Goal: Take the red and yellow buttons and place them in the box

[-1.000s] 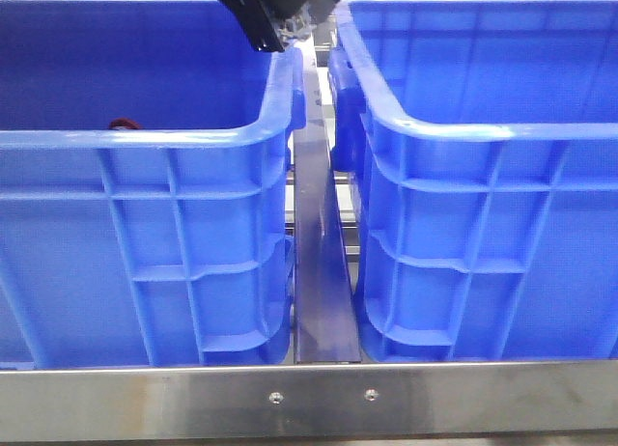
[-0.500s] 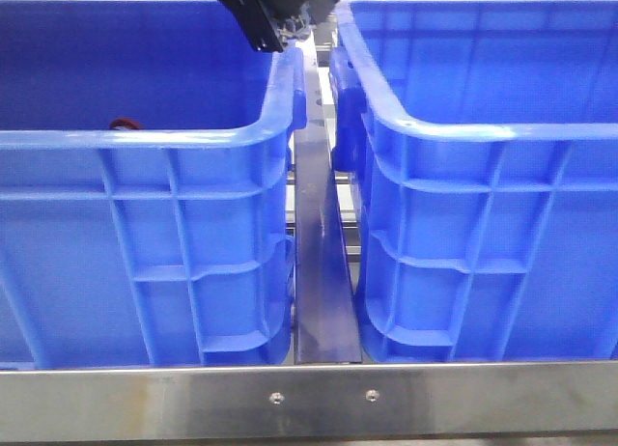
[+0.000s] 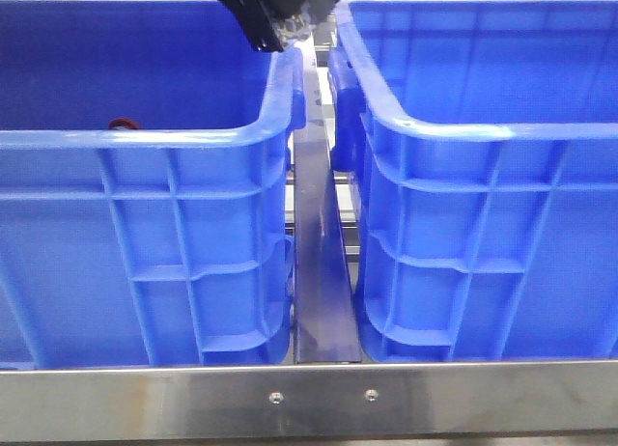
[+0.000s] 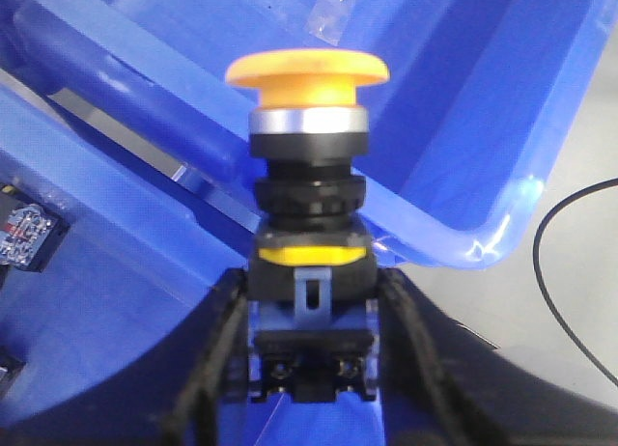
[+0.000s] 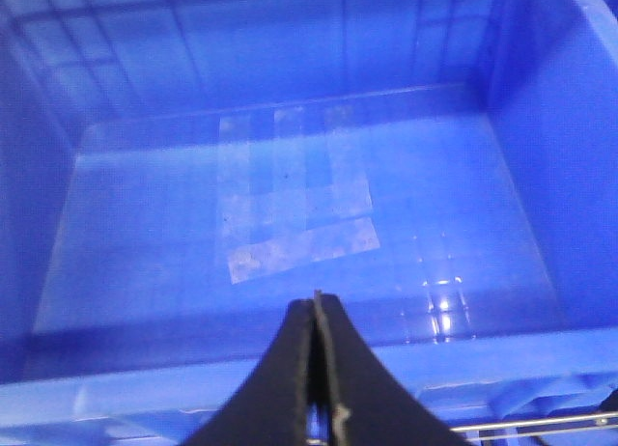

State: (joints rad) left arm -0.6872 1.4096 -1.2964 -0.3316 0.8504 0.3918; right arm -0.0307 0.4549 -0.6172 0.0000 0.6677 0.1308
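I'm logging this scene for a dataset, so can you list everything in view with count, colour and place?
crates: 2, bright blue, side by side; left crate, right crate.
yellow button: 1, yellow-orange cap, silver collar, held in the left gripper above a crate rim.
red item: 1, dark red, barely visible inside the left crate; too hidden to identify.
tape patch: 1, clear, on a crate floor.
metal rail: 1, silver, between the crates.
left gripper: 1, black, gripping the button's body.
right gripper: 1, black, closed and empty, over a crate.
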